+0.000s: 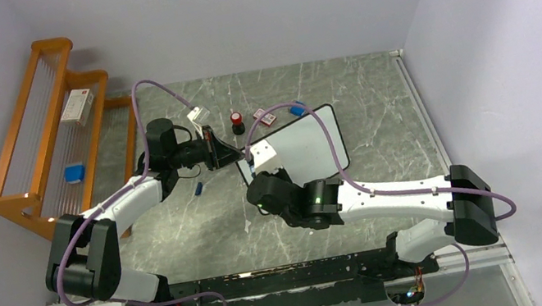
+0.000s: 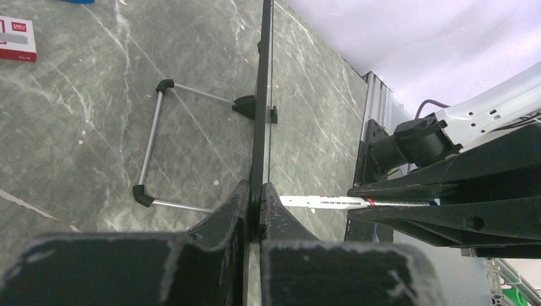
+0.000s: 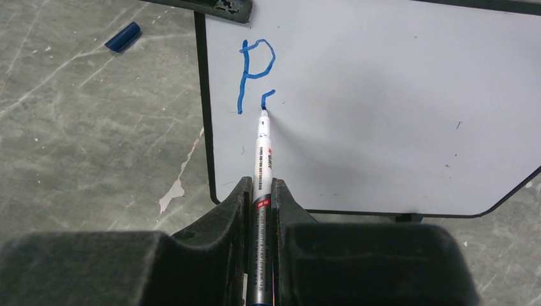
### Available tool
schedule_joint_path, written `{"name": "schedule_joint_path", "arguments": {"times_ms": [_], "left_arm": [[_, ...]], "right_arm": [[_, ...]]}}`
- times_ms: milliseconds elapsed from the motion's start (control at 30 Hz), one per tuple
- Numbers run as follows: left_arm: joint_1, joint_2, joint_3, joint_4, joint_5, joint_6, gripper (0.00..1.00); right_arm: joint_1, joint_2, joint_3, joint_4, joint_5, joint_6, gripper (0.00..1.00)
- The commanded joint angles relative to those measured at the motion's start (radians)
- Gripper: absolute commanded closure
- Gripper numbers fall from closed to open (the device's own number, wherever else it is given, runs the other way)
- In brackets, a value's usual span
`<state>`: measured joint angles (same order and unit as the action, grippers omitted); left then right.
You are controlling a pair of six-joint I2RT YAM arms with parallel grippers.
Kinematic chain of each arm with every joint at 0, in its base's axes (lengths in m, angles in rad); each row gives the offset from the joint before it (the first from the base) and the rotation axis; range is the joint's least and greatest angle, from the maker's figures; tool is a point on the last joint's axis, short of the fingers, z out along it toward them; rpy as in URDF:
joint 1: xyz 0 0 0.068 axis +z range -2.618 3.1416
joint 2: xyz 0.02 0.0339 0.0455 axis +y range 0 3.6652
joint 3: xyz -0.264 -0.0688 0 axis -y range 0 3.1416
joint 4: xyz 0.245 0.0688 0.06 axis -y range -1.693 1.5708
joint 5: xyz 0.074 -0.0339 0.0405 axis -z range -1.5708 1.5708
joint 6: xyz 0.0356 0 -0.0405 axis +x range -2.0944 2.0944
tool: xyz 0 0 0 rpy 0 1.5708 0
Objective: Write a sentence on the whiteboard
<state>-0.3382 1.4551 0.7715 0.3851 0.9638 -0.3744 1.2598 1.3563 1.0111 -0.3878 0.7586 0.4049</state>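
While tip-down on whiteboard (image 3: 383, 115), marker (image 3: 263, 153).

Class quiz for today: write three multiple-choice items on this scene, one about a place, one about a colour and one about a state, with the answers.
1. Where is the tip of the marker?
A) lifted clear of the whiteboard
B) on the whiteboard, just right of the letter P
C) at the whiteboard's far right corner

2. What colour is the writing?
A) red
B) green
C) blue

3. What is the left gripper doing?
A) clamped on the whiteboard's edge
B) wide open, holding nothing
C) holding the marker

Answers:
1 B: the right wrist view shows the tip touching the board beside the P.
2 C: the strokes are blue.
3 A: the left wrist view shows it shut on the board's black frame.
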Motion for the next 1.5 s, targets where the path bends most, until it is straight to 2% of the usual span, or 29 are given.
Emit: {"name": "schedule_joint_path", "arguments": {"times_ms": [0,633,1467], "left_arm": [[-0.002,0.012,0.005,-0.018,0.013,0.009,0.95],[-0.002,0.017,0.003,-0.008,0.020,0.002,0.95],[-0.002,0.021,0.006,-0.013,0.020,0.005,0.95]], "right_arm": [[-0.006,0.016,-0.004,-0.041,0.028,0.026,1.00],[-0.005,0.013,-0.002,-0.005,0.114,0.050,1.00],[-0.005,0.009,-0.006,0.082,0.088,0.009,1.00]]}}
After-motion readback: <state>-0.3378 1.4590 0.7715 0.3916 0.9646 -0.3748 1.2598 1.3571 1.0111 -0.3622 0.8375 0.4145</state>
